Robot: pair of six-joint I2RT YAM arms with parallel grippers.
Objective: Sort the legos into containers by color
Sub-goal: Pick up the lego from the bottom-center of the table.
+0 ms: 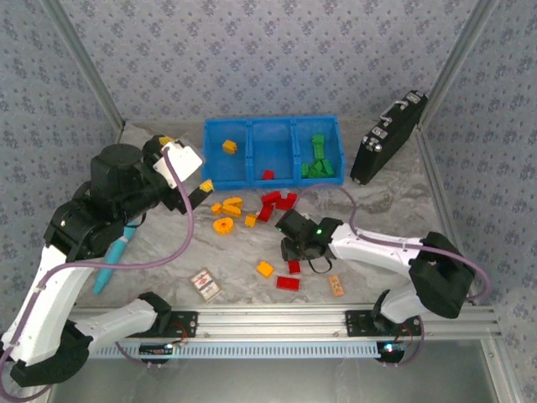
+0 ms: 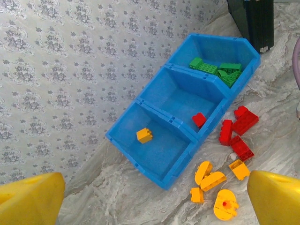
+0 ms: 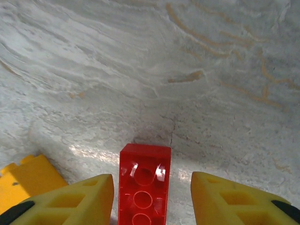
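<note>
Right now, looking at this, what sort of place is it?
Probably a robot training booth: a left arm and right arm bolted to a metal rail, a table boxed in by wallpapered panels, and toy bricks beside a blue bin.

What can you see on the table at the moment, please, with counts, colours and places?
Blue bin: one, blue, three compartments, far centre.
Binned legos: one orange in the left compartment, one red in the middle, several green in the right.
Loose orange legos: about six, one a ring, in front of the bin.
Loose red legos: about six, in front of the bin and nearer.
Black case: one, black, far right.
Patterned card: one, near edge.
Orange tag: one, near edge.
Teal tool: one, left side.
Left gripper: open, by the bin's left end.
Right gripper: half open, astride one red lego.
</note>
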